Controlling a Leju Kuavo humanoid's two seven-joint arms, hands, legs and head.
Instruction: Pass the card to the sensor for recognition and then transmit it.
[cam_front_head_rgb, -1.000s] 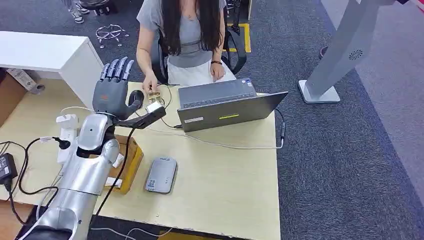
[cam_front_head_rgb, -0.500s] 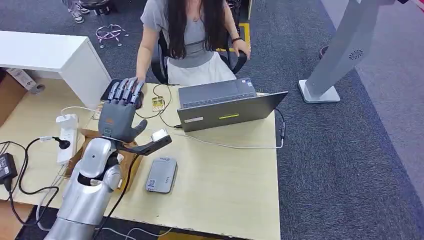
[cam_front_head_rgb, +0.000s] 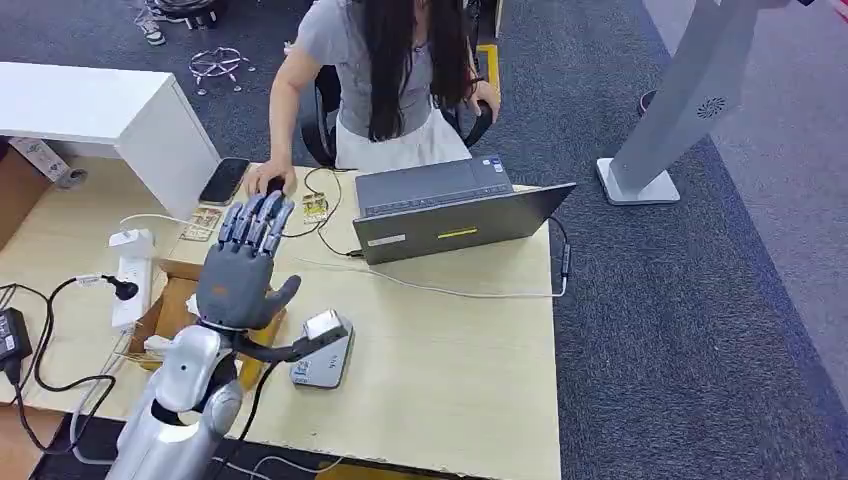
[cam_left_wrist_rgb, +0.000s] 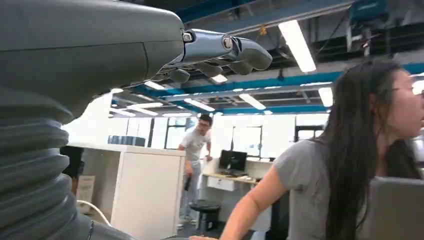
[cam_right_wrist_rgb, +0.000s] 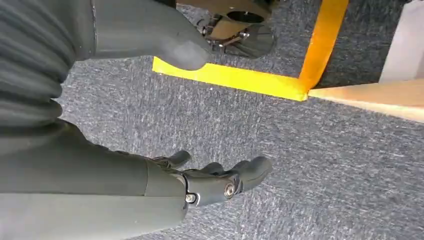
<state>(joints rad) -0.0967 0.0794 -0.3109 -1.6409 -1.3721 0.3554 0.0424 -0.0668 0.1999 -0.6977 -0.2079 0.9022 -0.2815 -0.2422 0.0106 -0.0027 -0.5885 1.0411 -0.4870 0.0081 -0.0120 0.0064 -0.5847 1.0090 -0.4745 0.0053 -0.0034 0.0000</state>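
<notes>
- The left hand (cam_front_head_rgb: 243, 265) hangs above the table (cam_front_head_rgb: 450, 350) with fingers spread, holding nothing.
- The right hand (cam_right_wrist_rgb: 210, 182) hangs by the floor, fingers loosely apart, empty.
- A card (cam_front_head_rgb: 316, 208) lies near the seated person's hand (cam_front_head_rgb: 268, 182); I can't tell if it's the task's card.
- The grey sensor (cam_front_head_rgb: 322, 362) sits just beside the left wrist. I'd move slowly: the laptop (cam_front_head_rgb: 455, 225) and cables crowd the far side, while the table's right half gives room.

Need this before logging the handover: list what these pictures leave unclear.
- Grey rectangular card reader: far end covered by the wrist camera bracket, head view.
- Small printed card by the person's hand: print too small to read, head view.
- Open cardboard box: contents hidden behind the left hand.
</notes>
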